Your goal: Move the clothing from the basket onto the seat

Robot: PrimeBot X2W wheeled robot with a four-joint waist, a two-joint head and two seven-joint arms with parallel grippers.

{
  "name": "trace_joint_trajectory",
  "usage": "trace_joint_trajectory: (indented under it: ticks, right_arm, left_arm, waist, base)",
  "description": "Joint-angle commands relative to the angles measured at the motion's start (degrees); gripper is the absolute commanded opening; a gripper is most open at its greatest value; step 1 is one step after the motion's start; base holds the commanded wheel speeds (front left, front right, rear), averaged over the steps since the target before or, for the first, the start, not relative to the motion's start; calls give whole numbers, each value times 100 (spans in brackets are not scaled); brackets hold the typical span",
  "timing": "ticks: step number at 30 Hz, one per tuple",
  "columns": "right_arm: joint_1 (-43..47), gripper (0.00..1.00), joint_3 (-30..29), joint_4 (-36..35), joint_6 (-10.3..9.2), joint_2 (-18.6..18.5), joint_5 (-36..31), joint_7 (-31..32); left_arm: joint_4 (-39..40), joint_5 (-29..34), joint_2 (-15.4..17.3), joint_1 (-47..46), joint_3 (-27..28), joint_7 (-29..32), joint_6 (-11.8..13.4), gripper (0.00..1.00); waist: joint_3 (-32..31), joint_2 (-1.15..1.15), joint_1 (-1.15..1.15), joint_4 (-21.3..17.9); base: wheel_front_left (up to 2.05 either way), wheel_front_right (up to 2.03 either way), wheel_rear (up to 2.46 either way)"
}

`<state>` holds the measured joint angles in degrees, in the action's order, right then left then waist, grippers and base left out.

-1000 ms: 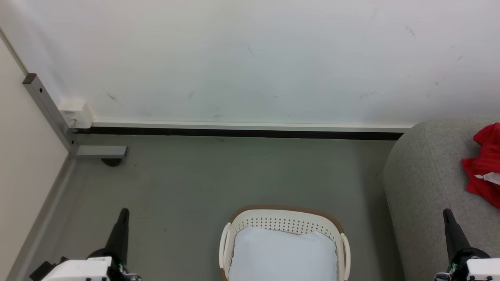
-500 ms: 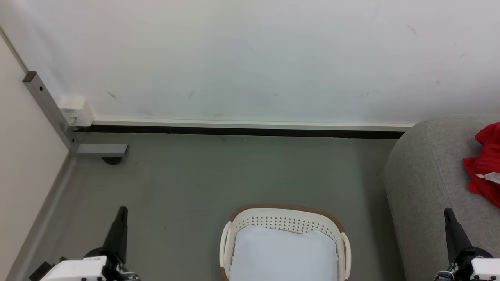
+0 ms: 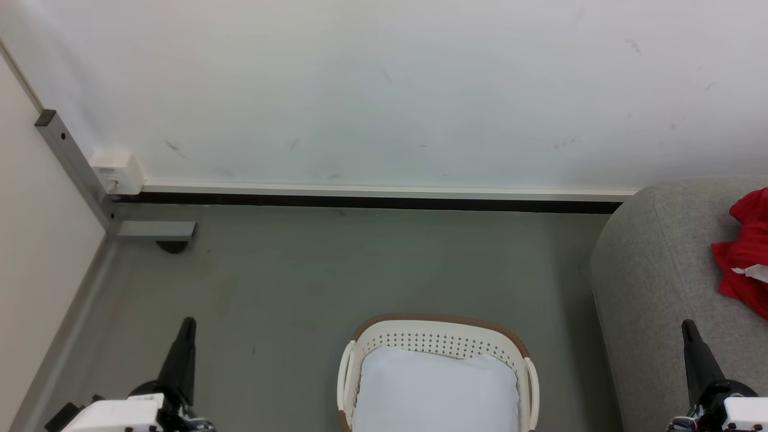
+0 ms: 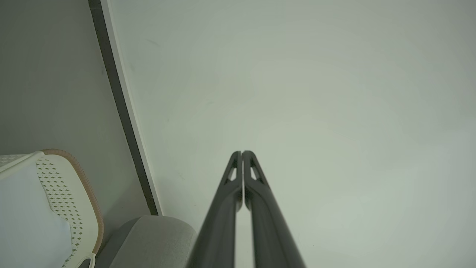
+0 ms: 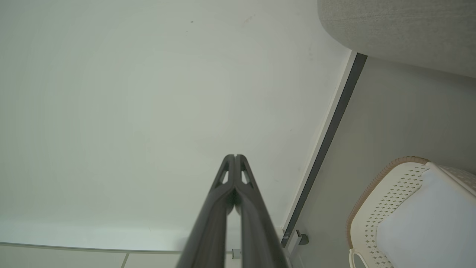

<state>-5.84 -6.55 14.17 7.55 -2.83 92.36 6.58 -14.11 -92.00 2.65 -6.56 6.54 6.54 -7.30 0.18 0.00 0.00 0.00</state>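
Note:
The red clothing (image 3: 747, 252) lies crumpled on the light grey sofa seat (image 3: 654, 282) at the right edge of the head view, partly cut off. The cream basket (image 3: 438, 336) with a brown rim stands on the floor at bottom centre and holds a pale bluish-white cushion (image 3: 435, 390). My left gripper (image 3: 188, 324) is at lower left over the floor, shut and holding nothing. At the lower right, beside the sofa front, my right gripper (image 3: 687, 325) is also shut and bare. Both wrist views show the fingers pressed together, the left gripper (image 4: 241, 152) and the right gripper (image 5: 235, 156) pointing at the white wall.
A white wall (image 3: 384, 90) with a dark baseboard (image 3: 360, 203) runs across the back. A grey metal post and bracket (image 3: 84, 180) stand in the left corner beside a pale panel. Grey floor (image 3: 360, 264) lies between wall, basket and sofa.
The head view shifted slightly a second ago, then held still. Nothing among the things has moved; both grippers stay shut in place.

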Motion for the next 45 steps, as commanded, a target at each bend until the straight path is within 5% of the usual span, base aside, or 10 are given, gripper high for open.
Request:
trace_joint_trajectory:
  ticks: [1, 45]
  right_arm:
    - [-72, 0, -22, -29, -12, -3, 2, 20]
    - [-72, 0, -17, -28, -12, -4, 8, 15]
  left_arm:
    - [22, -76, 42, 63, 11, 22, -37, 0]
    - [24, -78, 41, 63, 9, 21, -38, 0]
  waist:
    - [0, 0, 0, 0]
    - [0, 0, 0, 0]
  base:
    - [0, 0, 0]
    - [0, 0, 0]
